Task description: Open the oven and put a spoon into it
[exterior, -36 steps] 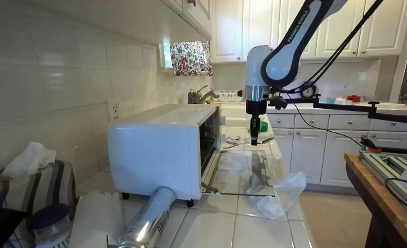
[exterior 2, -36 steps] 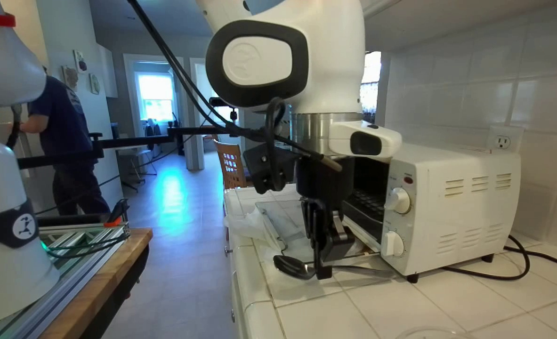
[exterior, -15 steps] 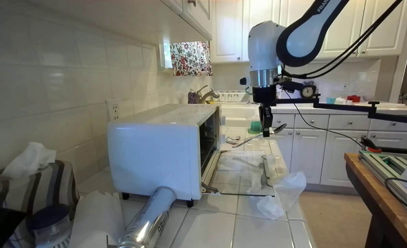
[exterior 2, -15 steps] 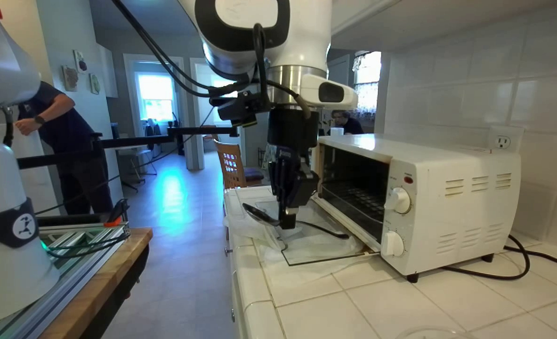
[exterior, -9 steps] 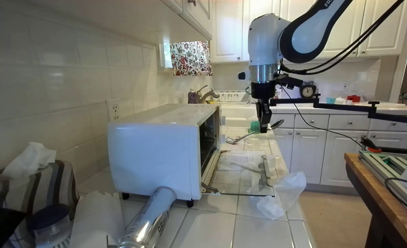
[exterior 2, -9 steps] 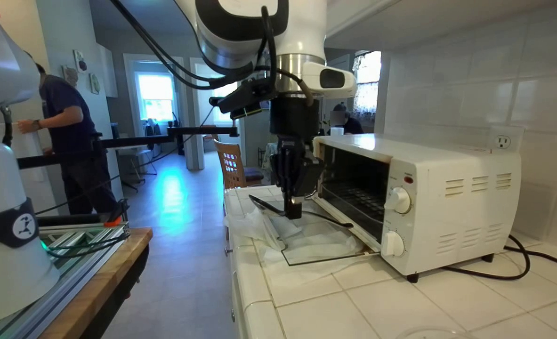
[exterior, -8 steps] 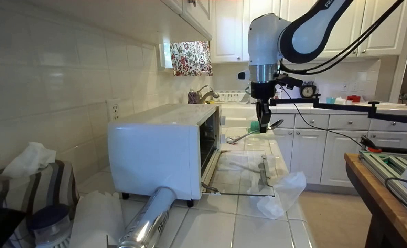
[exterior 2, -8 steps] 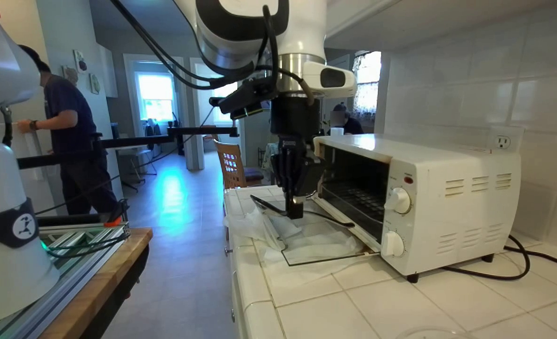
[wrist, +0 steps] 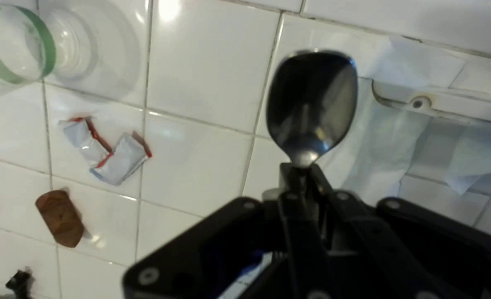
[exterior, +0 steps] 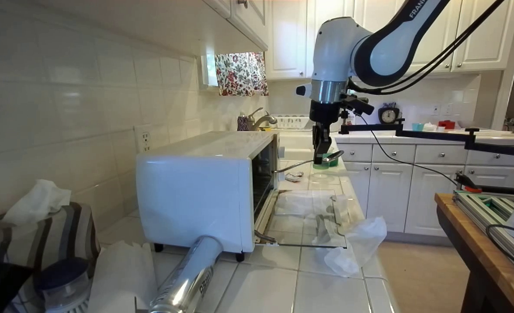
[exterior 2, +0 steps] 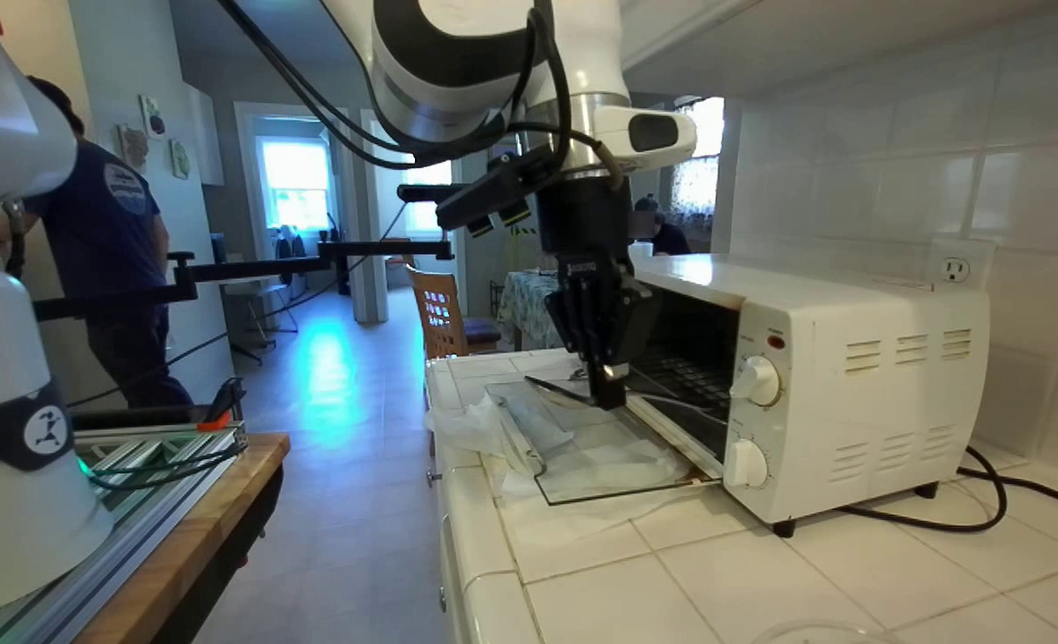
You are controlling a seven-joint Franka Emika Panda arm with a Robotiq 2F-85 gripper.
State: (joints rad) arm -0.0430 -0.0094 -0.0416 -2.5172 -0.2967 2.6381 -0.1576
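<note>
Slim black fingers [wrist: 291, 207] grip the silvery metal spoon [wrist: 311, 104] behind its bowl [exterior: 336, 156], probably so that the thin handle [exterior: 296, 164] may enter the open, boxy white oven [exterior: 196, 195] first.

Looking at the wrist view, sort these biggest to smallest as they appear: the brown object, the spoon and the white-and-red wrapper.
1. Spoon, helped by being nearest
2. White-and-red wrapper
3. Brown object

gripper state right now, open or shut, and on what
Gripper: closed, holding the spoon near its bowl end.
</note>
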